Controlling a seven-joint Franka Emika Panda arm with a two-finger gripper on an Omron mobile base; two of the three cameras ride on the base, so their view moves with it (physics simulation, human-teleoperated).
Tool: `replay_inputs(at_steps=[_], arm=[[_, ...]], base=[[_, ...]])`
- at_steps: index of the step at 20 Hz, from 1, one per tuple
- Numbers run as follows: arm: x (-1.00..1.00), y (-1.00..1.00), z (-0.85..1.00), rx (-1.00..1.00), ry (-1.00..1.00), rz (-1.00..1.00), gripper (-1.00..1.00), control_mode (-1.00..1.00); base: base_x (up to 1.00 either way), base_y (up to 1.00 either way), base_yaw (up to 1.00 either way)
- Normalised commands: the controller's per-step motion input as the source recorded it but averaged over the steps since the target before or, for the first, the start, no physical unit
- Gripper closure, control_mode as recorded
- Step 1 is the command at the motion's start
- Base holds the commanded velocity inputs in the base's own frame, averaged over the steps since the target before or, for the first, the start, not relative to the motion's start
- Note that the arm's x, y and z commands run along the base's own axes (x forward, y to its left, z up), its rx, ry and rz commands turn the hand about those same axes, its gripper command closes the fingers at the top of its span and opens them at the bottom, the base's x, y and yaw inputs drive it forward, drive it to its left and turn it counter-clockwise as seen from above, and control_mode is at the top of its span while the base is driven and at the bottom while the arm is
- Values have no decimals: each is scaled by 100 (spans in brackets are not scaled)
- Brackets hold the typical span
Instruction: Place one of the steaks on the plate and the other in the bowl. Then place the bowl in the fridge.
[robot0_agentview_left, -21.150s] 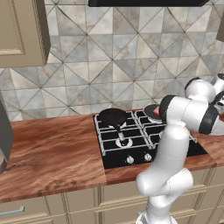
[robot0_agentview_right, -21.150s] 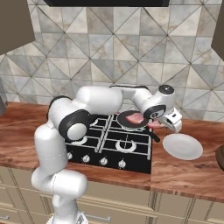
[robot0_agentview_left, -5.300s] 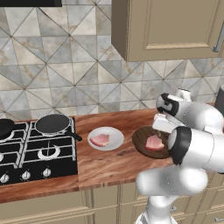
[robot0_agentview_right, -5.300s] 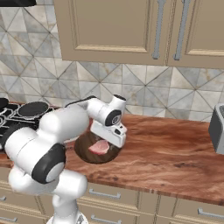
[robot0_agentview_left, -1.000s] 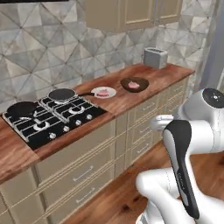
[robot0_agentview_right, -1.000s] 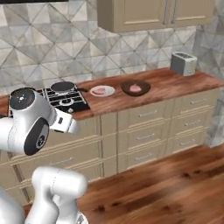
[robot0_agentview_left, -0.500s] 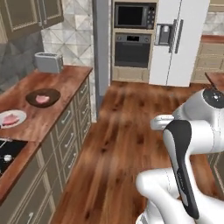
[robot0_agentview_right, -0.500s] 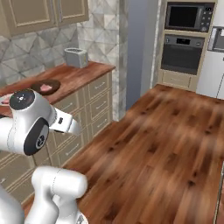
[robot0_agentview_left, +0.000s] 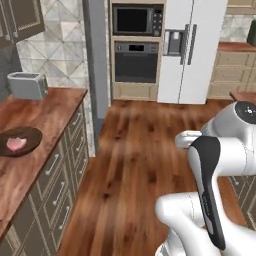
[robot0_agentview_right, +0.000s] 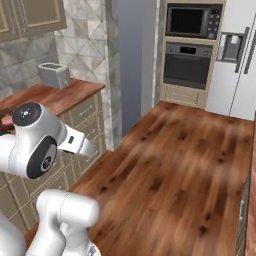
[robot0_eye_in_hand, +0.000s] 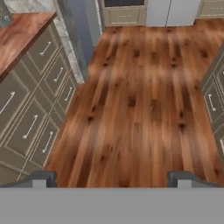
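Apparently empty pincer (robot0_eye_in_hand: 112, 177) wide above floor (robot0_eye_in_hand: 140, 100)

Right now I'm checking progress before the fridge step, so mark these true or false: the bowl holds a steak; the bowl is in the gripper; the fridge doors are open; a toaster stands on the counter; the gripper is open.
1. The bowl holds a steak: true.
2. The bowl is in the gripper: false, it sits on the counter and the gripper holds nothing.
3. The fridge doors are open: false, both are closed.
4. A toaster stands on the counter: true.
5. The gripper is open: true.
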Motion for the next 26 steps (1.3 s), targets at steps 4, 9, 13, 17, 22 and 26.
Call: replay_inputs(at_steps=[4, 9, 13, 17, 22, 26], arm=[[0, 0, 0, 0, 0, 0, -100, 100], [0, 0, 0, 0, 0, 0, -100, 100], [0, 0, 0, 0, 0, 0, -100, 100], [0, 0, 0, 0, 0, 0, -100, 100], [0, 0, 0, 0, 0, 0, -100, 100], [0, 0, 0, 0, 0, 0, -100, 100]], base=[[100, -15, -9], [100, -15, -29], [100, -3, -34], [100, -3, -27], [100, -10, -19], [100, -15, -3]])
